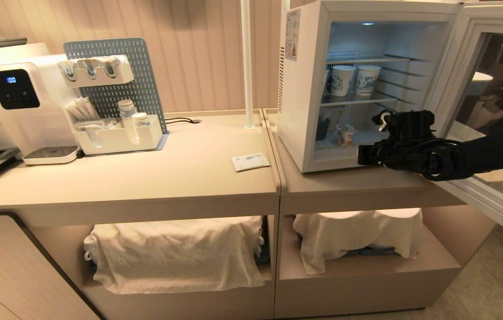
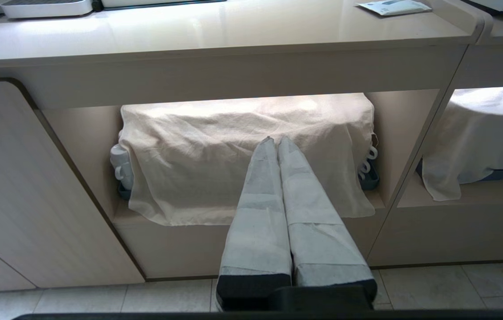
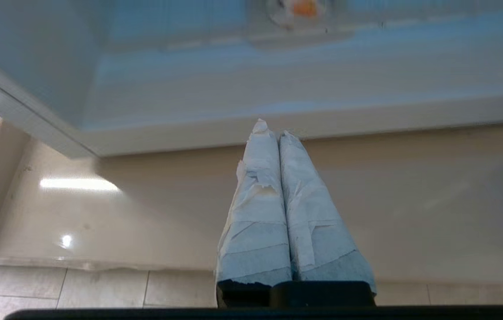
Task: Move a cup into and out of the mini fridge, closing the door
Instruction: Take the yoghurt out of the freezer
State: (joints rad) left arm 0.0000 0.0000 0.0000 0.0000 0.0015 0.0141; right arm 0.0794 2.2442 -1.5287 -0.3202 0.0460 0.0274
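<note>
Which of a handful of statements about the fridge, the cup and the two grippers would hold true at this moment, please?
1. The door of the mini fridge stands open. True.
2. The cup sits on the top shelf. False: it is on the lowest level; two taller paper cups stand on the shelf above.
3. The right gripper is shut and holds nothing. True.
4. The right gripper is inside the fridge. False: its tips are over the counter, in front of the fridge's opening.
5. The left gripper is open. False: it is shut, low before the cloth-covered shelf.
</note>
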